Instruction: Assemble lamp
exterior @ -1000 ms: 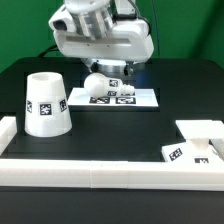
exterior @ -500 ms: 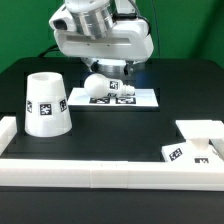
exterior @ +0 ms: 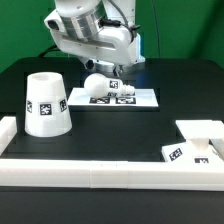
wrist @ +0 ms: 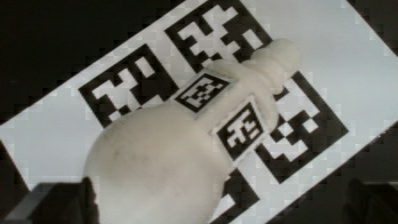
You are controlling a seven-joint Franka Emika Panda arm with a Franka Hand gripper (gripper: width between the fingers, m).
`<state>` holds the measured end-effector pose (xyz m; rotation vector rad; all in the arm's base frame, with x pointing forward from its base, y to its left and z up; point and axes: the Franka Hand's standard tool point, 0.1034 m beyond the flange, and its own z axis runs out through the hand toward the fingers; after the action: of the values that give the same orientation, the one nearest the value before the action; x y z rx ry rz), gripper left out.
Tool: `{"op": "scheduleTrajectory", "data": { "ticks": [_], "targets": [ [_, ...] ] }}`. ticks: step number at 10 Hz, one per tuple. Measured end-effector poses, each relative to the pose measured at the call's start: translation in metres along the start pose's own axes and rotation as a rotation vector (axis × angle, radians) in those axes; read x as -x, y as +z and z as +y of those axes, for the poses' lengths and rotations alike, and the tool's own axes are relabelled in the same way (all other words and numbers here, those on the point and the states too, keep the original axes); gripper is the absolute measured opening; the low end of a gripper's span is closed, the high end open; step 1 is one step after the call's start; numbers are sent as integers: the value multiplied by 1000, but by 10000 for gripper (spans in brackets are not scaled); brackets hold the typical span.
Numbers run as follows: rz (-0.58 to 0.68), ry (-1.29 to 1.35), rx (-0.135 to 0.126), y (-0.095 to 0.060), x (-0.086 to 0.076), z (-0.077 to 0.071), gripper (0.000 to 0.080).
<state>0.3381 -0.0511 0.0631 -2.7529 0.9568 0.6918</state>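
The white round-headed bulb lies on its side on the marker board, its tagged stem pointing to the exterior view's right. In the wrist view the bulb fills the middle, with two tags on its stem. My gripper hangs just above the bulb. Its jaws stand open above the bulb, apart from it. The tapered shade stands on the table at the exterior view's left. The flat square base lies at the right.
Long white rail blocks run along the front, with short pieces at both sides. The marker board shows its tags under the bulb. A green wall stands behind the black table.
The arm's hand has swung and tilted toward the exterior view's left and slightly down. The bulb, shade and base have not moved.
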Motion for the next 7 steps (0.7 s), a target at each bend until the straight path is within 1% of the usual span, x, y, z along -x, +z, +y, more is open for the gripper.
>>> {"op": "scheduleTrajectory", "data": {
  "ticks": [2, 4, 5, 6, 7],
  "targets": [
    [-2, -4, 2, 1, 0, 0, 699],
    [-10, 12, -1, 1, -2, 5, 699],
    [-20, 86, -36, 0, -3, 12, 699],
    [-114, 123, -40, -1, 3, 22, 699],
    [-179, 141, -51, 0, 1, 26, 699]
  ]
}}
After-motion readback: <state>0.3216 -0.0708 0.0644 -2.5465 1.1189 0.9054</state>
